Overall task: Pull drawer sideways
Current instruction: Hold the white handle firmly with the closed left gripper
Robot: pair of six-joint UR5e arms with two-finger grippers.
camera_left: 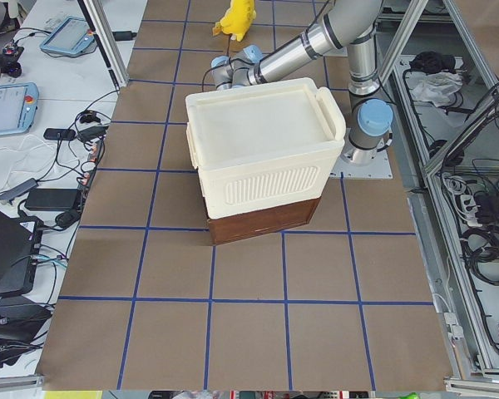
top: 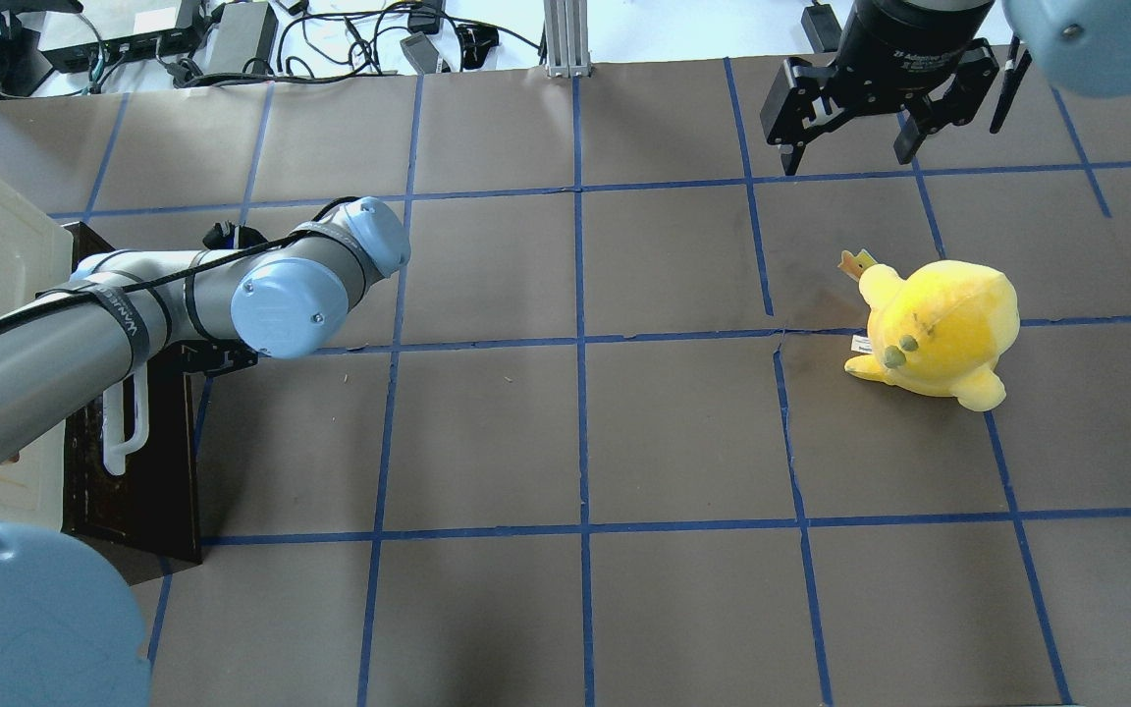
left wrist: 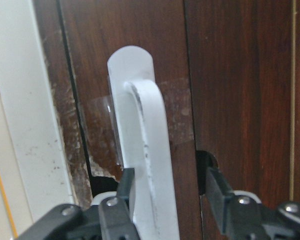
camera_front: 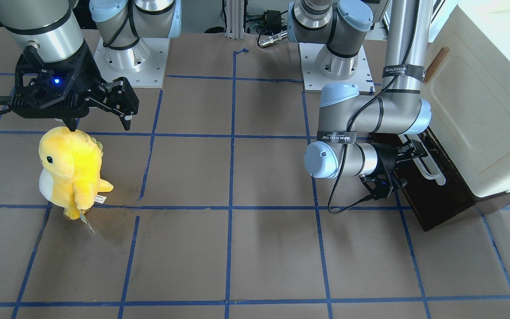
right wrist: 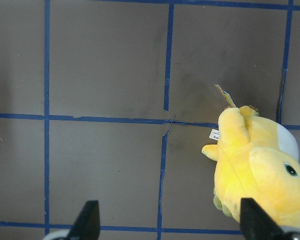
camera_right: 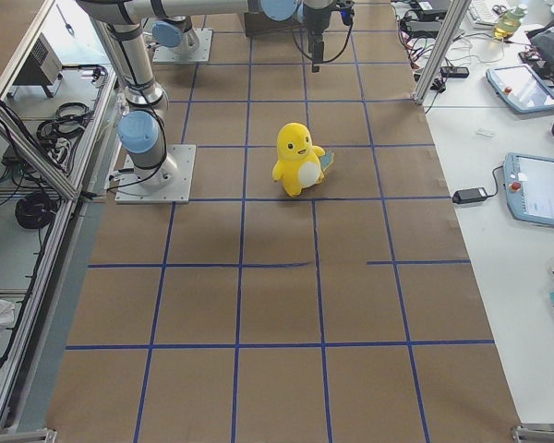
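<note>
The drawer [camera_front: 441,201] has a dark brown wooden front and a long white bar handle [camera_front: 428,167], and sits at the base of a cream cabinet [camera_front: 481,110]. None of its interior shows. My left gripper [left wrist: 167,195] is open, with its two fingers on either side of the handle [left wrist: 140,140] near the handle's end. The left finger [left wrist: 125,192] is next to the bar and the right one stands apart from it. In the overhead view the left arm covers this gripper, and the handle [top: 124,422] and drawer front [top: 143,471] show below it. My right gripper [top: 845,157] is open and empty above the table.
A yellow plush toy [top: 934,329] stands on the brown table with blue tape lines, just below the right gripper [camera_front: 100,124]. It also shows in the right wrist view [right wrist: 255,170]. The cream cabinet [camera_left: 258,141] stands at the table's left end. The arm bases [camera_front: 131,53] are at the back.
</note>
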